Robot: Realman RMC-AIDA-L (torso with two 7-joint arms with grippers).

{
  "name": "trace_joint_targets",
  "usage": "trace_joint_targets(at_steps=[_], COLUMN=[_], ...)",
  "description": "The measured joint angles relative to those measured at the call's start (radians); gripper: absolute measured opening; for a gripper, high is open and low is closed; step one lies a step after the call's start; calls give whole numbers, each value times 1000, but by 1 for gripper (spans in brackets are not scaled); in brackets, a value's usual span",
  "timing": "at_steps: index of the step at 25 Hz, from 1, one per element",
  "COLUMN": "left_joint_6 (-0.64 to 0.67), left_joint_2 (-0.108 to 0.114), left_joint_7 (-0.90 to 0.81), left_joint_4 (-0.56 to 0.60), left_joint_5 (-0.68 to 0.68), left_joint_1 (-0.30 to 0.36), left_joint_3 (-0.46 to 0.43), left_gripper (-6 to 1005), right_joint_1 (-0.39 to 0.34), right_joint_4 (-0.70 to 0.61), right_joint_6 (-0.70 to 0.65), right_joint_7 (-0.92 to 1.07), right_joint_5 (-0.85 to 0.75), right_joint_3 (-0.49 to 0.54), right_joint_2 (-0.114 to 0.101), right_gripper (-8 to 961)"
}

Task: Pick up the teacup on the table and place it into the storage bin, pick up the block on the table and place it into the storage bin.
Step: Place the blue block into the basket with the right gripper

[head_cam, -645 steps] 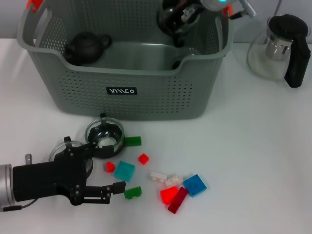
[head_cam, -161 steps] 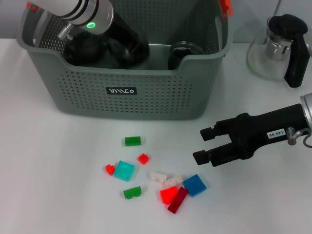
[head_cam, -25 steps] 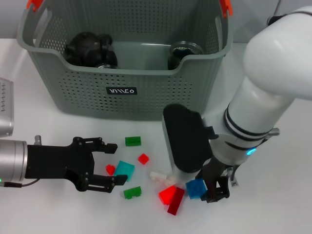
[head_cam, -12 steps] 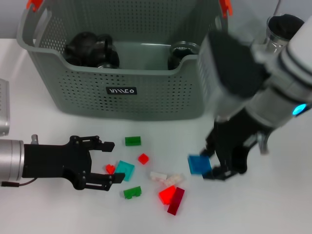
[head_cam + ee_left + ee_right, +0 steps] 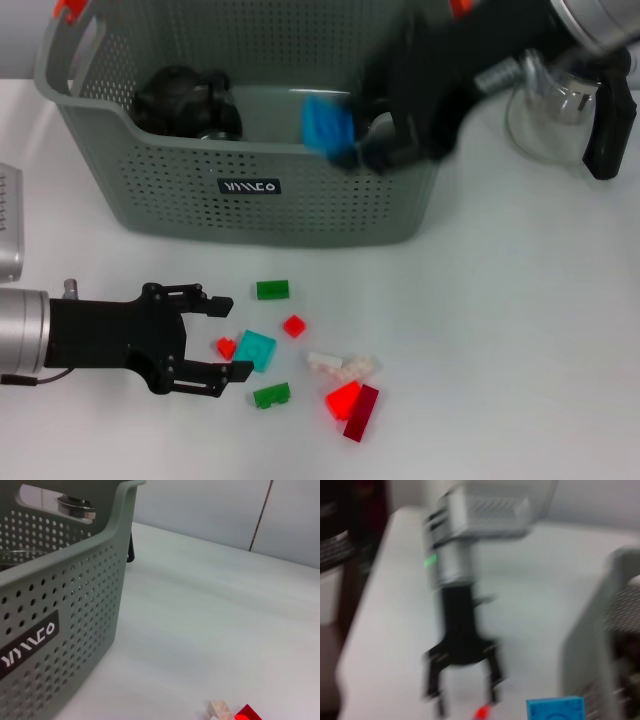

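Note:
My right gripper is shut on a blue block and holds it in the air over the front rim of the storage bin. The right wrist view shows this blue block too. Inside the bin, the glass rim of a teacup shows beside a black teapot. Low on the left, my left gripper hovers open over the table, with a small red block between its fingertips and a cyan block just beyond them. No teacup stands on the table.
Loose blocks lie before the bin: green, small red, green, white, red and dark red. A glass teapot with a black handle stands at the back right.
My right gripper has carried the blue block from the table up and to the left, to above the bin's front rim. The left gripper has hardly moved.

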Motion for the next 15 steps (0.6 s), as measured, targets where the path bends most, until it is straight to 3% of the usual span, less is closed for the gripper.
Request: trace_joint_targets(at_steps=[6,11,15], left_joint_6=[1,1,1], left_joint_2=[1,2,4], left_joint_7=[0,0,0], left_joint_4=[1,3,4], left_joint_5=[0,0,0], left_joint_1=[-7,-8,-8], left_joint_3=[1,0,0], left_gripper=[846,846,846], right_joint_1=[36,94,129], right_joint_4=[147,406,542], right_joint_6=[322,620,750], right_joint_7=[-17,-14,16], right_joint_5=[-64,-127,-217], right_joint_3=[-6,-8,-3], right_joint_2=[-1,-3,-3], right_gripper=[486,494,501])
